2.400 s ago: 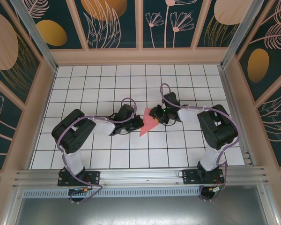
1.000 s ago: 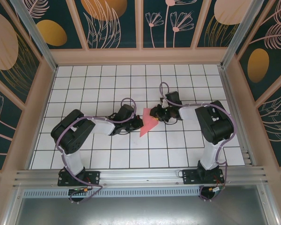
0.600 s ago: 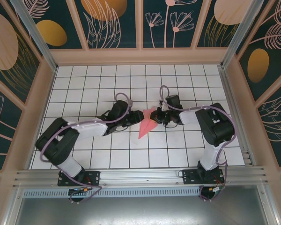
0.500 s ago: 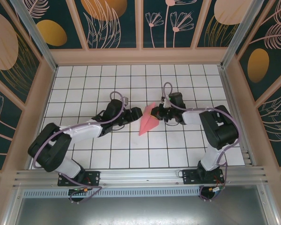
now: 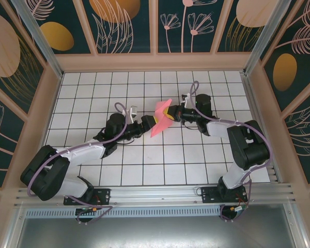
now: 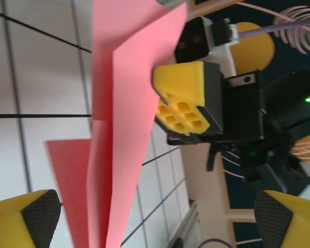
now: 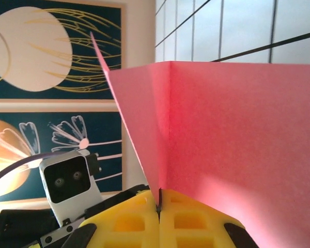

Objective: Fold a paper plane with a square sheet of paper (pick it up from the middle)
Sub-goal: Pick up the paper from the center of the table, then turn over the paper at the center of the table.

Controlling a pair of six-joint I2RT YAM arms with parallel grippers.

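- Top view: grips the paper plane point(image 5: 161, 118) in the right claw point(image 5: 170, 114), clamped shut on its right-hand side, lifted clear of the worktop point(image 5: 93, 93); holds the left claw point(image 5: 148, 122) spread wide just beside the plane's left side, gripping nothing.
- Left wrist: looks along the plane's folded pink layers, standing between the wide-set yellow fingers point(image 6: 31, 222); shows the right claw nipping the far edge.
- Right wrist: shows a crease rising straight out of the closed jaws.
- Looks late in the folding, mid-regrasp; probably calls next for closing the left claw on the centre crease before loosening the right.
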